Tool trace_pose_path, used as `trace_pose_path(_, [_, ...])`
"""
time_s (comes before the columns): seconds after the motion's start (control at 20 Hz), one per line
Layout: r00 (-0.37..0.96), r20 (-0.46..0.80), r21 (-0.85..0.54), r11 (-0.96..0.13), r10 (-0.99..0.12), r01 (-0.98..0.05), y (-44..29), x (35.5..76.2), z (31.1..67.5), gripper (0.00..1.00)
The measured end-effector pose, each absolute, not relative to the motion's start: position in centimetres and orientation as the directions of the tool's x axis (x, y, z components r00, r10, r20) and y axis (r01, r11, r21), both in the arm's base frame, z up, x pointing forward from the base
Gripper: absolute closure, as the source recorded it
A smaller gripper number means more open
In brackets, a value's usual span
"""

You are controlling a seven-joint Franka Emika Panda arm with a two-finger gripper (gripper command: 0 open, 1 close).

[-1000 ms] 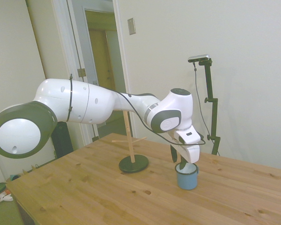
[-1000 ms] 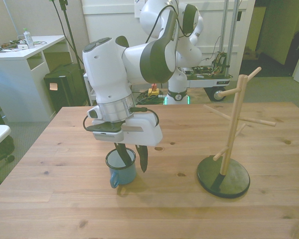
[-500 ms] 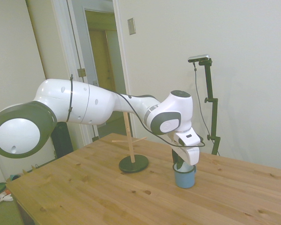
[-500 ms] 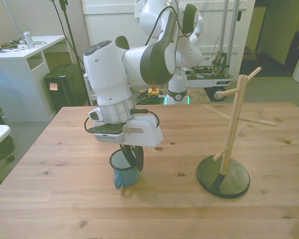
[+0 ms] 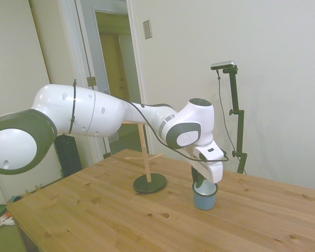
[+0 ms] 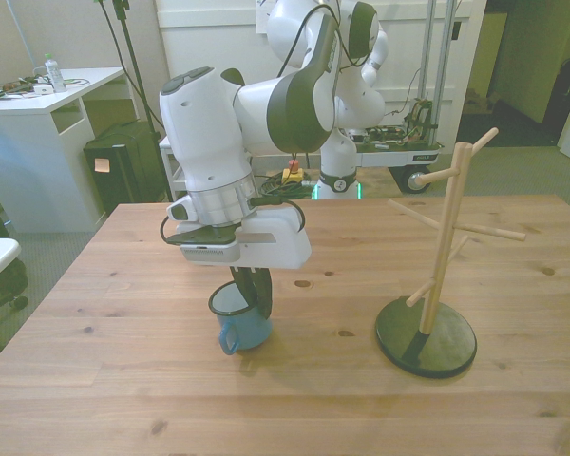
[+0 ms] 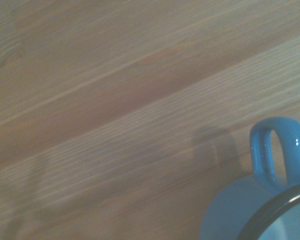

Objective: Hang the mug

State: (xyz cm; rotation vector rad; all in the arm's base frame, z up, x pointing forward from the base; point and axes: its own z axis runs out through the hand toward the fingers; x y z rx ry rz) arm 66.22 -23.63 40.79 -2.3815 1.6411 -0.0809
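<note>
Half of the mug (image 6: 243, 321) wall hidden by the gripper (image 6: 255, 296) clamped over its rim.

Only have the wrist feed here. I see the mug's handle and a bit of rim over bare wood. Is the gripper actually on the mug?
Observer: Yes. In the front view the gripper is closed on the mug, pinching the rim wall with one finger inside and one outside.
Operator: Where's the rack? Not in my picture at all.
Observer: The wooden peg rack stands on a dark round base at the front view's right, well apart from the mug. Nothing hangs on its pegs.
Operator: Is the mug off the table yet?
Observer: Can't tell. In the side view its bottom is at or just above the table, with no clear gap.
</note>
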Motion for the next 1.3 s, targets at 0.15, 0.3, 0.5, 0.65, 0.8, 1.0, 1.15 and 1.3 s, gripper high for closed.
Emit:
trace_pose_path(0.15, [0.415,-0.071,-0.210,-0.393,-0.907,-0.895,-23.0,65.1,41.9,1.00])
trace_pose_path(0.3, [0.453,-0.040,-0.200,-0.437,-0.891,-0.877,-21.8,63.9,44.6,1.00])
trace_pose_path(0.5, [0.488,-0.009,-0.191,-0.477,-0.873,-0.858,-20.2,62.9,47.4,1.00])
trace_pose_path(0.65, [0.515,0.012,-0.181,-0.508,-0.857,-0.842,-19.0,62.6,49.2,1.00])
trace_pose_path(0.8, [0.543,0.028,-0.173,-0.539,-0.839,-0.824,-17.5,62.1,51.4,1.00])
trace_pose_path(1.0, [0.573,0.056,-0.167,-0.574,-0.817,-0.802,-15.8,61.4,54.3,1.00])
trace_pose_path(1.15, [0.588,0.072,-0.175,-0.590,-0.806,-0.788,-14.8,60.8,56.4,1.00])
trace_pose_path(1.3, [0.596,0.088,-0.177,-0.601,-0.798,-0.779,-14.4,60.6,58.0,1.00])
